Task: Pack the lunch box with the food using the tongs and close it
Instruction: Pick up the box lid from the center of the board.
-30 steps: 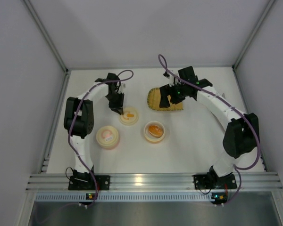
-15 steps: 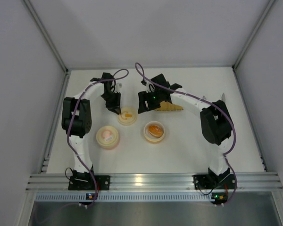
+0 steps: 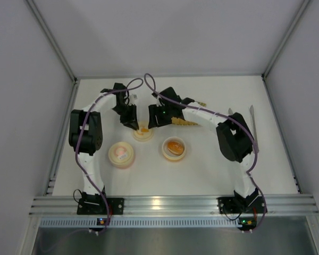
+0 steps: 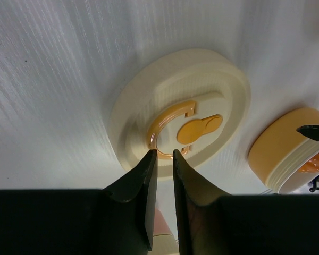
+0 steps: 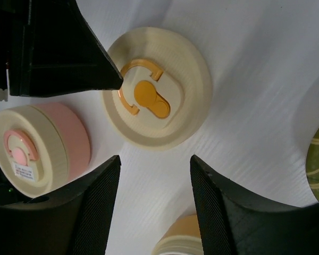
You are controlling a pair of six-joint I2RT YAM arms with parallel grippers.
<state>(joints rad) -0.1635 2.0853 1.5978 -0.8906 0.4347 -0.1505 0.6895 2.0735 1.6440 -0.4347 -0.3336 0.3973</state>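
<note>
At the left of the worktop (image 3: 202, 175), on my overhead feed, a pink container (image 3: 121, 154) stands closed under its own cream cap. Just behind it and a little to the right, the left jaws point down at a cream lid (image 3: 143, 132) that lies flat on the worktop. On the left wrist feed I see the two black fingers (image 4: 146, 180) standing almost together with only a thin slit between them. Their tips sit at the edge of the orange loop handle (image 4: 167, 119) on that lid. I cannot tell whether they pinch the loop or only rest against it.

Right of the lid, the right jaws hang above bare worktop, part open and closing, with nothing between them. The right wrist feed shows the cream lid just beyond the fingertips and the pink container off to one side.

Next to the right, and nearer to me, is an open orange bowl (image 3: 164, 151). It holds the only food I can make out, an orange rounded piece (image 3: 175, 146). Behind the bowl, a yellow ribbed tray (image 3: 189, 122) lies mostly under the right arm (image 3: 207, 114).

At the far right, well apart from the containers, the tongs (image 3: 253, 127) lie untouched on the worktop, slim and silver, partly hidden by the right arm.
</note>
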